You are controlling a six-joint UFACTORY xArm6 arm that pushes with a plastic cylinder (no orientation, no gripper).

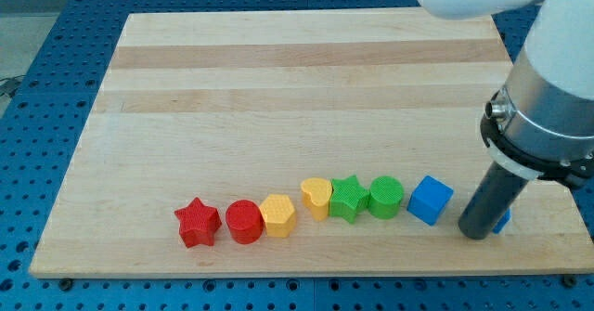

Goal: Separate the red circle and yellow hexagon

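The red circle (244,222) and the yellow hexagon (278,215) sit touching side by side near the view's bottom edge of the wooden board (278,79), the hexagon on the circle's right. My tip (477,233) is far to their right, at the view's bottom right, just right of the blue cube (431,200). A second blue block (502,222) is mostly hidden behind the rod.
A red star (198,223) touches the red circle's left side. To the hexagon's right lie a yellow heart (316,198), a green star (348,198) and a green circle (386,197) in a row. The board's bottom edge is close below the blocks.
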